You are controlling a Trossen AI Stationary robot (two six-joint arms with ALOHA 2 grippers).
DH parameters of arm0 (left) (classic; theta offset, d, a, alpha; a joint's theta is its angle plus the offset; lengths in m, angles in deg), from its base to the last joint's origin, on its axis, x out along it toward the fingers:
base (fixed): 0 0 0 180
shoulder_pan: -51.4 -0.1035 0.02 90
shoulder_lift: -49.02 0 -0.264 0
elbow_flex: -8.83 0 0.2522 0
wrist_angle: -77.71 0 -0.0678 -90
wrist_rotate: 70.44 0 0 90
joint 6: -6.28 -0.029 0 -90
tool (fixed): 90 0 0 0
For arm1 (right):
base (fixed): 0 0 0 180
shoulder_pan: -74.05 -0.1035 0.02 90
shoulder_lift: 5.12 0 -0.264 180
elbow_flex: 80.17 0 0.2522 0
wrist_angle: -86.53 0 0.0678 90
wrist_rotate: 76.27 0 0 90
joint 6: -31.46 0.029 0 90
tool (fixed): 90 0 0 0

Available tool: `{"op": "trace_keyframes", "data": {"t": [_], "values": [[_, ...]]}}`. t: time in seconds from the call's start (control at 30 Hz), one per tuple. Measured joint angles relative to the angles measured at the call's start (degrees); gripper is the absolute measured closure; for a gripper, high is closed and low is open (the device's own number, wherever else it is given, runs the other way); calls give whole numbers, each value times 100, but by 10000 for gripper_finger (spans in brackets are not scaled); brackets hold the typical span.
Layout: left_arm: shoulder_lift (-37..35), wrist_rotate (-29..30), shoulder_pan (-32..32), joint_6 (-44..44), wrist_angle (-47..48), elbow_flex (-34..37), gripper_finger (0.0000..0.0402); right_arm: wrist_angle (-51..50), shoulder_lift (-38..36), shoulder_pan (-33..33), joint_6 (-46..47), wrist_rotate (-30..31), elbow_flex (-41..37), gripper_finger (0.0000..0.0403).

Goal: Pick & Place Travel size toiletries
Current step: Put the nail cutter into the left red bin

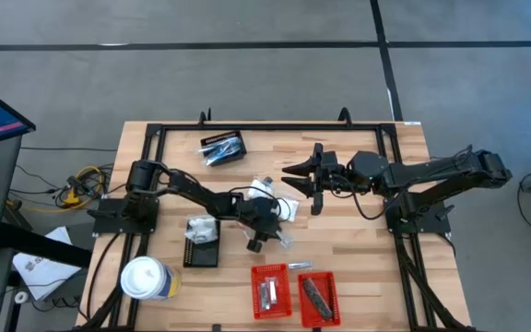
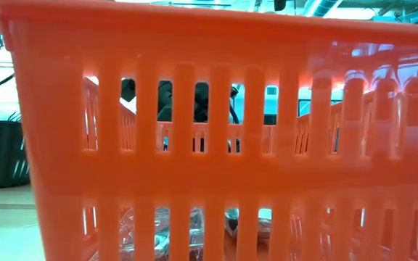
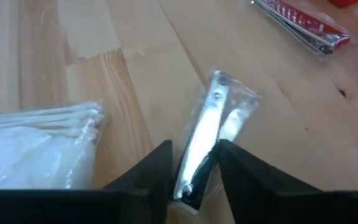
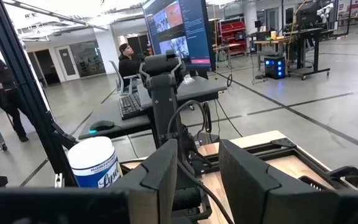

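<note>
Your left gripper is low over the desk, just beside the red basket; its fingers stand narrow around a silvery packet. Your right gripper waits farther back, fingers partly open, holding nothing.

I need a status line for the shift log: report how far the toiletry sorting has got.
Done: both red baskets already hold items. In hand: the left gripper straddles a clear-wrapped silvery packet on the table, not yet lifted. Left: the white packets mid-table and those in the black trays. The right gripper waits, raised.
</note>
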Motion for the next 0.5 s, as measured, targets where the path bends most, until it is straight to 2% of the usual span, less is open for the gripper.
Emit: {"op": "trace_keyframes", "data": {"t": [0.17, 0.27, 0.5], "values": [[-4, -2, 0, 4, 62, 2, 347, -6, 0, 0, 0, -2, 0, 290], [-24, 42, 0, 6, 77, 6, 353, -6, 0, 0, -1, 0, 0, 290], [-617, 1389, 115, 0, 684, 41, 353, -16, 0, -9, 0, -2, 0, 290]]}}
